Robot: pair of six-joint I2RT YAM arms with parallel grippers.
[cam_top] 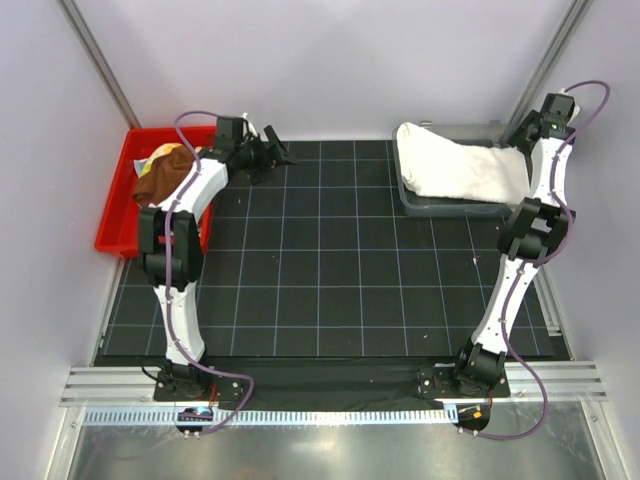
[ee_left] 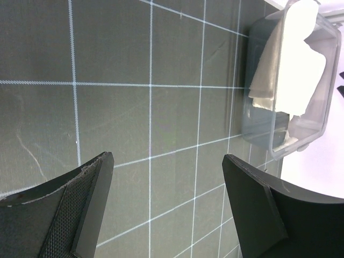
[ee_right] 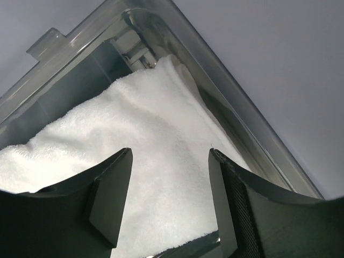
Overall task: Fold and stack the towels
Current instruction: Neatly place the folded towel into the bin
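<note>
The white towel [cam_top: 455,168] lies folded in the grey clear bin [cam_top: 440,205] at the back right; it also shows in the right wrist view [ee_right: 145,140] and the left wrist view [ee_left: 293,64]. The rust-brown towel [cam_top: 160,180] sits bunched in the red bin [cam_top: 115,215] at the back left, with a bit of the yellow towel [cam_top: 165,152] behind it. The light blue towel is hidden. My left gripper [cam_top: 272,150] is open and empty over the mat [ee_left: 166,161]. My right gripper [cam_top: 520,135] is open and empty just above the white towel [ee_right: 169,153].
A black gridded mat [cam_top: 330,260] covers the table. The left arm passes over the red bin's right edge. Grey walls close in at the back and both sides. A metal rail [cam_top: 330,400] runs along the front.
</note>
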